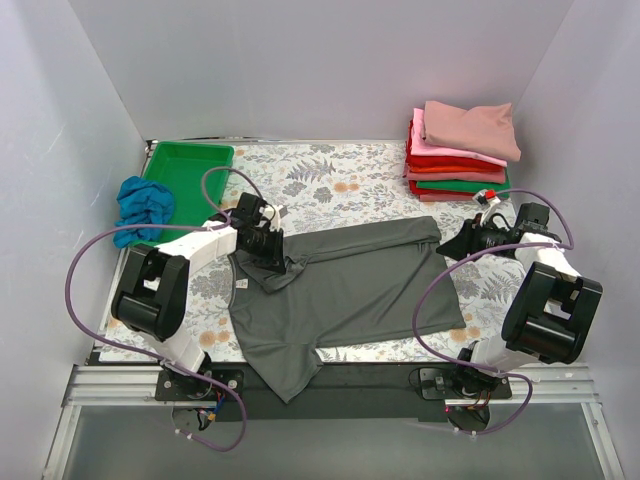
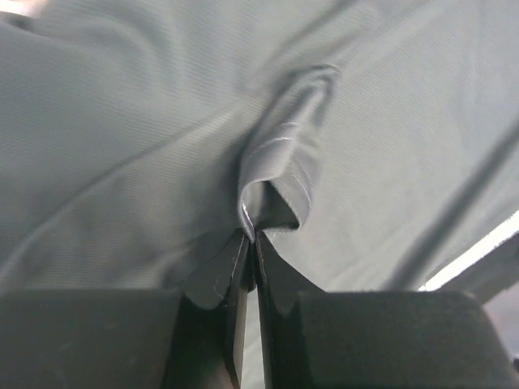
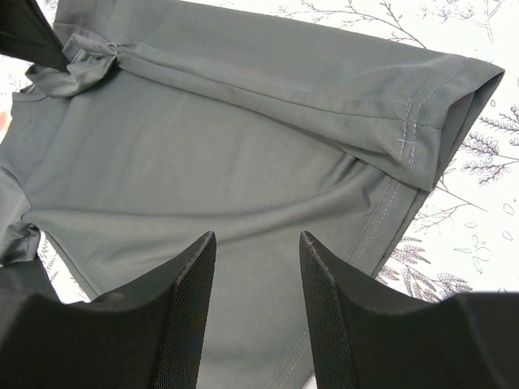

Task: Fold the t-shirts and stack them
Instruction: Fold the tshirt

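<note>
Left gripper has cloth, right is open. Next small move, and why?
Probably lower the right gripper and close it on the grey t-shirt near its stitched hem. The left gripper is shut on a pinch of cloth, while the right hangs open above the shirt, holding nothing.

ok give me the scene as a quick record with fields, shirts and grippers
work shirt: dark charcoal grey cloth t-shirt, spread on the floral-print table, far edge folded over
left gripper: shut on a pinch of that shirt
right gripper: open, at the shirt's hem end
stack: folded shirts far right, dusty rose shirt on top
waiting: crumpled bright blue shirt at the green plastic tray's left edge
</note>
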`<state>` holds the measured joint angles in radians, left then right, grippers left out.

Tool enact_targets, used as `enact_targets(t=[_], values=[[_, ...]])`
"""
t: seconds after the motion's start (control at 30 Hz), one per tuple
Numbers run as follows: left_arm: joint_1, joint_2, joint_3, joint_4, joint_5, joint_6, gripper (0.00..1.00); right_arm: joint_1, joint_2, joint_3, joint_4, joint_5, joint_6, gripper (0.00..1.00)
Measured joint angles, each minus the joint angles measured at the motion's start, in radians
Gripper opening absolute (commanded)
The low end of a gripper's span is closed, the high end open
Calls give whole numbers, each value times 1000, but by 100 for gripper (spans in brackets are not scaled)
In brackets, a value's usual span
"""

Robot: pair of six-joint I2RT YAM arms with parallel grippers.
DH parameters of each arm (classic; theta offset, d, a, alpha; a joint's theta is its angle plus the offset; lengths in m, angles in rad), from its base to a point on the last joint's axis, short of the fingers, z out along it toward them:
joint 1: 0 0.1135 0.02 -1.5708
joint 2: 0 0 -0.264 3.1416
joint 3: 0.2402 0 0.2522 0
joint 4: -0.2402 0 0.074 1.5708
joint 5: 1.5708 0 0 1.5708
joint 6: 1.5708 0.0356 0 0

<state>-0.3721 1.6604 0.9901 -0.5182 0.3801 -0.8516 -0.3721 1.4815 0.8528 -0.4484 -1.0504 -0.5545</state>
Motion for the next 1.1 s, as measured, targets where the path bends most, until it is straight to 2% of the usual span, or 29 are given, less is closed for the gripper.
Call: enact_targets(t=[0.03,0.13,0.17,0.27,0.5,0.6,0.73,0.8,0.83,0.87,0.97,1.1], values=[[-8,-4,0,-5,8,0,14,-1,0,0,-1,0,0,52],[-31,-26,-16,-5,34,-3,22,-2,6,0,-5,-1,-2,52],[-40,-35,-26,-7,45,-6,29,-2,8,0,-7,-1,-2,52],[-72,-49,-53,-11,82,-16,37,-3,14,0,-15,-1,-3,52],[-124,-49,-67,-25,210,-19,42,-8,21,2,-27,-1,-8,51],[-127,-57,-67,-31,217,-22,42,-8,31,2,-32,-3,-17,51],[-127,-144,-67,-37,93,-55,43,-8,50,14,-53,-2,-30,51],[-127,-230,-65,-35,-16,-79,47,-3,62,34,-59,9,-30,49],[-127,-279,-65,-30,-71,-93,58,3,73,58,-61,34,-25,47],[-127,-326,-66,-28,-119,-109,58,8,75,62,-61,37,-26,47],[-127,-469,-83,4,-260,-144,65,51,117,130,-43,117,11,47],[-123,-634,-160,33,-373,-185,65,108,204,221,3,232,74,48]])
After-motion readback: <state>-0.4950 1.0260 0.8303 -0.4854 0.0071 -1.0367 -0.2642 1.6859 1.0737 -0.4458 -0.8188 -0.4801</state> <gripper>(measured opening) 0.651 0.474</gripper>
